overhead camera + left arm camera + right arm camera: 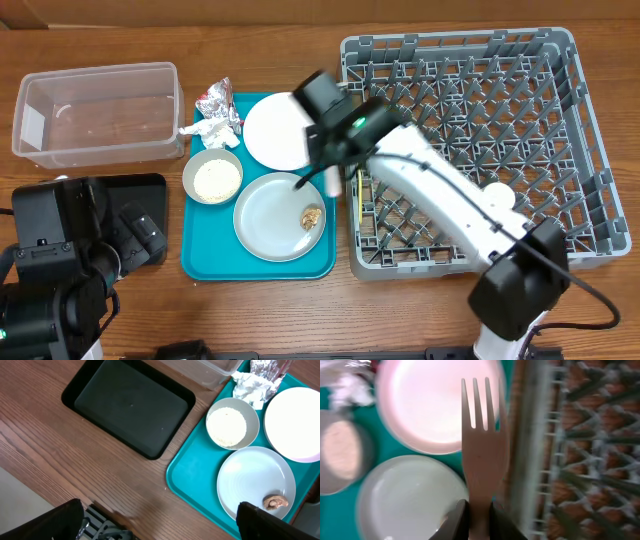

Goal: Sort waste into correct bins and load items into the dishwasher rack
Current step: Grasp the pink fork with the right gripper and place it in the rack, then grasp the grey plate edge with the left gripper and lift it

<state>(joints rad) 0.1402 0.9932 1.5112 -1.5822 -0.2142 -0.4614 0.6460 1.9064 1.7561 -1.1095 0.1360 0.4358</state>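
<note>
I see the silver metal fork clamped at its handle, tines toward frame top, blurred. Round white plate at centre; round grey plate just below, small brown food scrap on its right. Large square grey plastic crate fills the right.

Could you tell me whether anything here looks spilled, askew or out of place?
Nothing stands out. The rice sits inside its bowl, the scrap lies on the grey plate, and the wrapper is at the tray's far corner. The fork is off the tray only because the right gripper holds it.
</note>
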